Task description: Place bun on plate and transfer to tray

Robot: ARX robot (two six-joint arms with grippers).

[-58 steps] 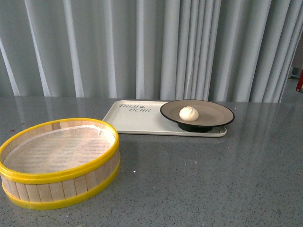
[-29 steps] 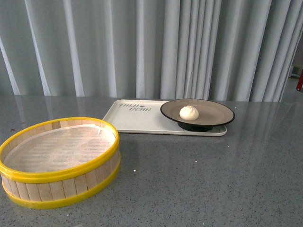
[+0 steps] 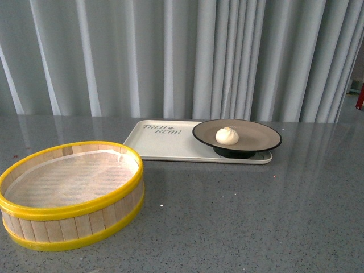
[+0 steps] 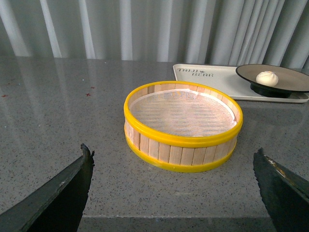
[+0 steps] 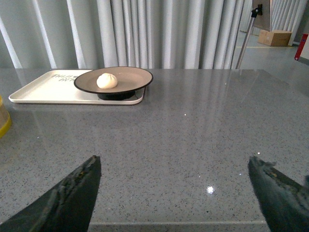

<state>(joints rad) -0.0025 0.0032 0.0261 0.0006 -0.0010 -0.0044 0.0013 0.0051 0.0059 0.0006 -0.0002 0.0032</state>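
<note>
Across the last second, nothing in the front view has moved: bun, plate and tray hold identical positions. I judge from this that the placement is settled and the task is complete or nearly so, with no correction needed.

Current positions: the bun (image 3: pixel 227 136) rests on the plate (image 3: pixel 259 134), slightly toward my left of the plate's centre. The plate stands on the right-hand end of the tray (image 3: pixel 165 145), its dark base inside the raised edge. The tray lies flat on the grey surface (image 3: pixel 239 210), well apart from the steamer basket (image 3: pixel 71 193), which sits empty nearer to me on the left.

Condition of the bun: small, round, white, with a pleated, pinched top. It sits upright and looks undented. It is much smaller than the plate and clear of the thin black rim.

My left gripper (image 4: pixel 174 186) has its jaws spread wide, holding nothing, above the surface short of the basket. My right gripper (image 5: pixel 176 191) is likewise spread wide and unloaded, over bare surface, well back from the tray. Neither gripper appears in the front view.
</note>
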